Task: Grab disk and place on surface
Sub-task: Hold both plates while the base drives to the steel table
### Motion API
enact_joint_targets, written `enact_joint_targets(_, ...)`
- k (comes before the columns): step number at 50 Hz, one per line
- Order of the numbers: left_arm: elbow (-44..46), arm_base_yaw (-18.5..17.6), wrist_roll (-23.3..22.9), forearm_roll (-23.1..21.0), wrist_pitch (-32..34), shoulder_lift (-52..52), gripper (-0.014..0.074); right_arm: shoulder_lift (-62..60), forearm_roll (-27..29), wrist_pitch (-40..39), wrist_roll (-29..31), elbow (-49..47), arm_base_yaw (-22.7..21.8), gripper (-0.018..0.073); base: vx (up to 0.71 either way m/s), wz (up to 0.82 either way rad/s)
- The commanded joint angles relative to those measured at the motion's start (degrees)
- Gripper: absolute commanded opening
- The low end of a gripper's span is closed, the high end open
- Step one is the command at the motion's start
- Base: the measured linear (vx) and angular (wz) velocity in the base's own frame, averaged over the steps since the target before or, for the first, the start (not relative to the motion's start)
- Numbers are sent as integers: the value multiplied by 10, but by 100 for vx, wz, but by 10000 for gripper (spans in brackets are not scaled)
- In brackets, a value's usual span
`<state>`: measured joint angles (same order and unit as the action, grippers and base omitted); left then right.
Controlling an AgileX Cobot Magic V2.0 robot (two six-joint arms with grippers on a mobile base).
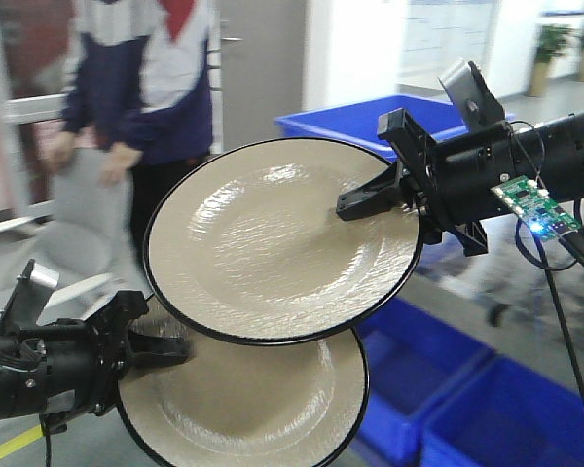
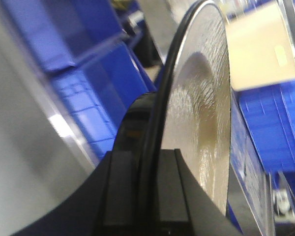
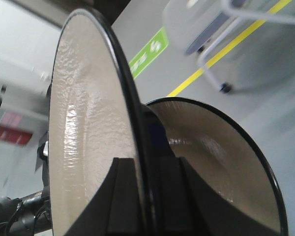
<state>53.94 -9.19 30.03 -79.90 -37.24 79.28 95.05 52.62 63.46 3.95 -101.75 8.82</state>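
**Two plates in the air, one in each claw**

I count two cream plates with black rims, both held up and tilted. The upper plate point(image 1: 282, 238) fills the middle of the front view with its face turned this way. The right claw point(image 1: 370, 202) reaches in from the right and is pinched tight on the plate's right rim. The lower plate point(image 1: 243, 409) hangs just beneath, with its top edge hidden behind the upper one and its bottom cut off by the frame. The left claw point(image 1: 161, 348) comes in from the near left and is clamped on that plate's left rim. I cannot tell whether the two plates touch where they overlap.

Each wrist view shows its plate edge-on, with black fingers point(image 2: 120, 191) on both sides of the rim.

At least three blue crates point(image 1: 438, 384) stand around: one far behind the plates and two low on the right, partly cut off. One person point(image 1: 141, 88) stands at the far left, blurred, with the head out of frame. A small green circuit board point(image 1: 530, 206) with a blue light sits on the right arm.
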Motion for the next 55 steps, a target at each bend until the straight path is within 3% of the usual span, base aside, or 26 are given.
enact_joint_targets(1, 18, -4, -8, -58, -14, -21, 1, -27, 63, -39, -2, -23, -3, -8, 35, -83)
enact_joint_targets(29, 18, -4, -8, -58, -13, -21, 1, -27, 63, -39, -2, -23, -3, -8, 32, -78)
enact_joint_targets(55, 18, -4, -8, -58, -13, -21, 1, -27, 63, -38, -2, -23, -3, -8, 27, -52)
